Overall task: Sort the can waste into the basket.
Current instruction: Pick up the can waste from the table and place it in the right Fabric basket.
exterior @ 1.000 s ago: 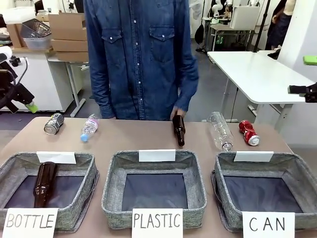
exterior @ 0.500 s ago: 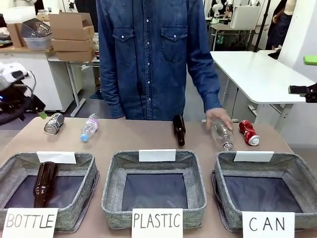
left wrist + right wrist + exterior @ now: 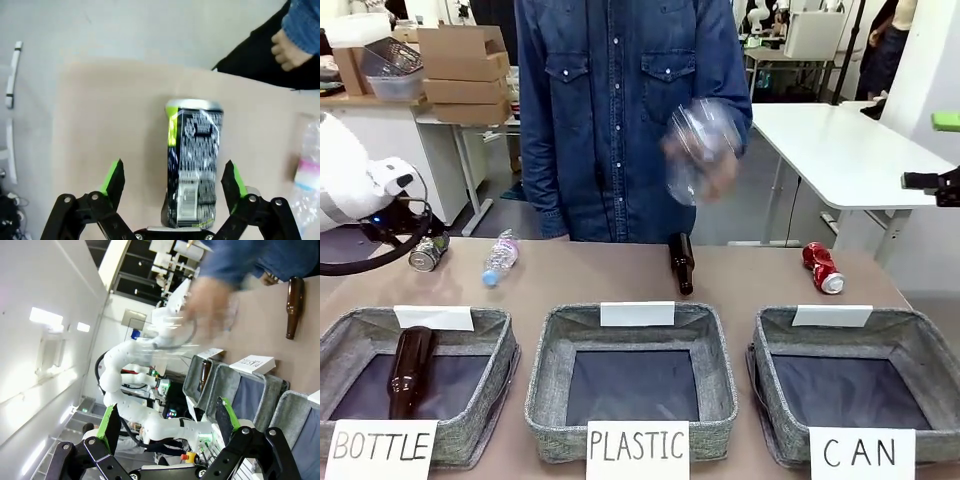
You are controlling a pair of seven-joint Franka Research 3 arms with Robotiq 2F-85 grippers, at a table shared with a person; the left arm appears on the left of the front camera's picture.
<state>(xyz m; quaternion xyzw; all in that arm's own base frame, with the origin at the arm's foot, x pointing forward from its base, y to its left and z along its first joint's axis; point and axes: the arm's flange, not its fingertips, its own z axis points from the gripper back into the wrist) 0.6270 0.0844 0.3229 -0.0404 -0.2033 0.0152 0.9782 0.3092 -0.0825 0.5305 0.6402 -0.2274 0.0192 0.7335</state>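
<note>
Left tool (image 3: 172, 175) wide, straddling black-and-silver can (image 3: 194, 160) lying centre frame on tabletop (image 3: 110, 125), apparently lined up to pinch its sides; right tool (image 3: 165, 422) wide, empty; red can (image 3: 822, 267) right of frame, behind CAN basket (image 3: 905, 318).

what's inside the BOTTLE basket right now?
One brown glass bottle lying on the dark floor of the BOTTLE basket, near its middle. The basket's near wall and paper sign cover the front strip of the floor, so anything there cannot be seen.
</note>
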